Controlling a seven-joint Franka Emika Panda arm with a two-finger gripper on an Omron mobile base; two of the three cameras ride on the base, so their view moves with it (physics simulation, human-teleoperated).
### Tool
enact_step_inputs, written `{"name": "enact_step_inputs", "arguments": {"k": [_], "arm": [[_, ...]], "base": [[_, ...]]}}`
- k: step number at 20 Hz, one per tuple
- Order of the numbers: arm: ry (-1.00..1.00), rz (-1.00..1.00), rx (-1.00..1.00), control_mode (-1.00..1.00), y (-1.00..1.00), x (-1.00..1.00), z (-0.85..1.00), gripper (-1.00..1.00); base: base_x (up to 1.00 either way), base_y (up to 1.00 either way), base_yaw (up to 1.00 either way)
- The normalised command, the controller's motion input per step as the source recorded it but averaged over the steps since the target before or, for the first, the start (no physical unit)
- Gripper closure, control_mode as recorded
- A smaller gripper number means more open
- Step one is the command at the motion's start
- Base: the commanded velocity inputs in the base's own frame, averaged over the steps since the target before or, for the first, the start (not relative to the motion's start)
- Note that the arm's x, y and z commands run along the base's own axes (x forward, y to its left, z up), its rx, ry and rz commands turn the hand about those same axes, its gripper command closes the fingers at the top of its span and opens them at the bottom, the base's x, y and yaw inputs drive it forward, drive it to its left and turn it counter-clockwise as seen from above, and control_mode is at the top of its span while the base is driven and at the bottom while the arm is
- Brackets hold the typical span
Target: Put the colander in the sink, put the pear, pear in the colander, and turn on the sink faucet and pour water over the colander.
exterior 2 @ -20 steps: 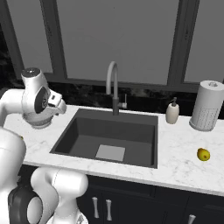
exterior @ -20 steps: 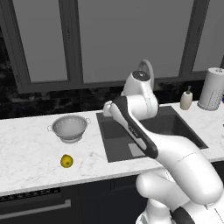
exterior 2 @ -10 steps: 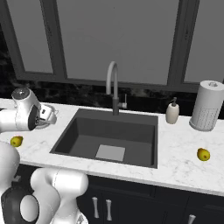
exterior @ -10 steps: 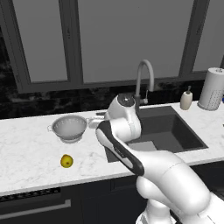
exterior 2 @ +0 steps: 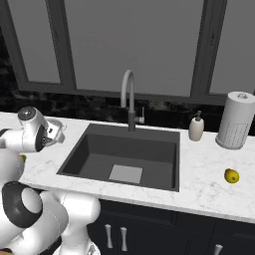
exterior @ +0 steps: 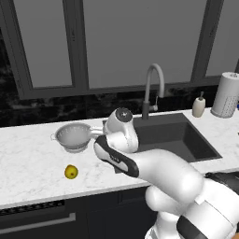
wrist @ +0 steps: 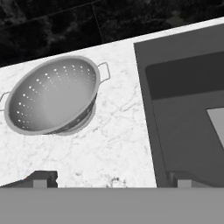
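The colander stands upright and empty on the white marble counter, left of the sink. My gripper hovers above the counter between them, open wide, with nothing between its fingertips. From the left base the colander sits just left of my hand. One pear lies on the counter in front of the colander. The other pear lies right of the sink. The sink faucet arches over the basin's back edge, and no water runs.
A white soap bottle and a paper towel roll stand at the back right of the sink. Dark windows and a black backsplash rise behind the counter. The counter's front edge runs above dark cabinets.
The arm has swung left from above the sink to the counter beside the colander. The gripper stays open. The colander and pears have not moved.
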Motion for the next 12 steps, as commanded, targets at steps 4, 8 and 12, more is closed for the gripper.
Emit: {"name": "enact_step_inputs", "arguments": {"k": [4, 8, 12], "arm": [[0.10, 0.00, 0.00, -1.00, 0.14, 0.44, 0.00, -1.00], [0.16, -0.02, 0.00, -1.00, 0.26, 0.43, 0.00, -1.00], [0.13, -0.05, 0.00, -1.00, 0.29, 0.36, -0.03, -1.00]], "base": [[0.00, 0.00, 0.00], [0.00, 0.00, 0.00], [0.00, 0.00, 0.00]]}}
